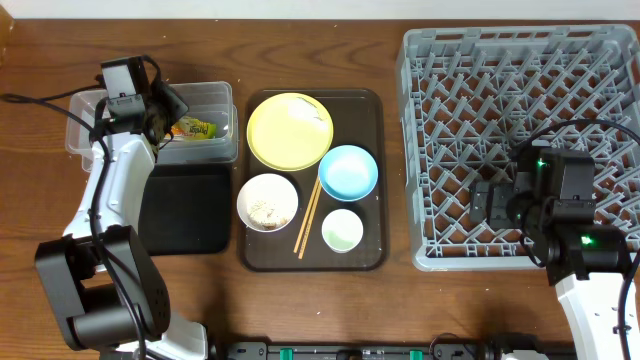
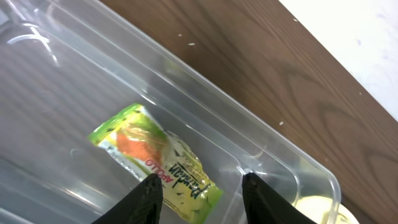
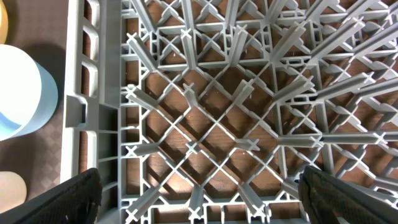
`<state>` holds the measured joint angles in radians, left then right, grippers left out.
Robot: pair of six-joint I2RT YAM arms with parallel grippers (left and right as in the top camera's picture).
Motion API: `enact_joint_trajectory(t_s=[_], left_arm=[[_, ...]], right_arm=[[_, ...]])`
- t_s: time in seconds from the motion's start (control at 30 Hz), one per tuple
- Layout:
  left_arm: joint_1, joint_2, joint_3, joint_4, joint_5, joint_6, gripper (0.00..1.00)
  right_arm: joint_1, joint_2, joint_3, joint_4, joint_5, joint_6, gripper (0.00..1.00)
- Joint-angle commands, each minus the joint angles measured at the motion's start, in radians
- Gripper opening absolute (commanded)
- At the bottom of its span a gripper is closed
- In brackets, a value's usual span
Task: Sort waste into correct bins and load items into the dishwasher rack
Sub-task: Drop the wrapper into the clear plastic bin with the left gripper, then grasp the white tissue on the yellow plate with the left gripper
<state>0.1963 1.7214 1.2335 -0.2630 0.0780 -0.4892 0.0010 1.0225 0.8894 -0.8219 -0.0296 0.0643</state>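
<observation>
**Wrapper in the clear tub, both hands empty**

My left gripper hangs above the clear tub with its fingers parted and nothing pinched between them. The snack wrapper lies flat on the tub's floor right under me, and its near end shows by my fingertips in the wrist view. The finger on the right of that view is clear of it, but I cannot tell whether the other one touches it. The wrapper is green, orange and white. Red capitals on it look like "APOLLO", seen upside down from my wrist, and beside them is a darker green script word that I cannot read for sure.

From above, the tub sits at the far left of the table, with the black tray just in front of it.

The brown tray stands in the middle of the table. On it are the yellow plate, the blue bowl, the white bowl with rice scraps inside, the small pale cup, and the chopsticks lying between the white bowl and the cup.

My right gripper hovers over the near left part of the grey rack with its fingers spread wide and holding nothing. No dishes show in the rack.
</observation>
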Motion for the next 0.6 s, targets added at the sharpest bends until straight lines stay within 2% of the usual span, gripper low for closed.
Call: enact_joint_trajectory(t_s=[0.0, 0.23, 0.33, 0.57], left_arm=[[-0.004, -0.037, 0.002, 0.012, 0.064, 0.098, 0.45], [-0.106, -0.137, 0.002, 0.004, 0.072, 0.256, 0.46], [-0.187, -0.145, 0.002, -0.011, 0.072, 0.314, 0.50], [-0.360, -0.108, 0.001, -0.001, 0.070, 0.340, 0.57]], right_arm=[[-0.003, -0.003, 0.024, 0.000, -0.004, 0.002, 0.99], [-0.003, -0.003, 0.024, -0.001, -0.004, 0.002, 0.99], [-0.003, -0.003, 0.024, -0.001, -0.005, 0.002, 0.99], [-0.003, -0.003, 0.024, 0.001, -0.005, 0.002, 0.99]])
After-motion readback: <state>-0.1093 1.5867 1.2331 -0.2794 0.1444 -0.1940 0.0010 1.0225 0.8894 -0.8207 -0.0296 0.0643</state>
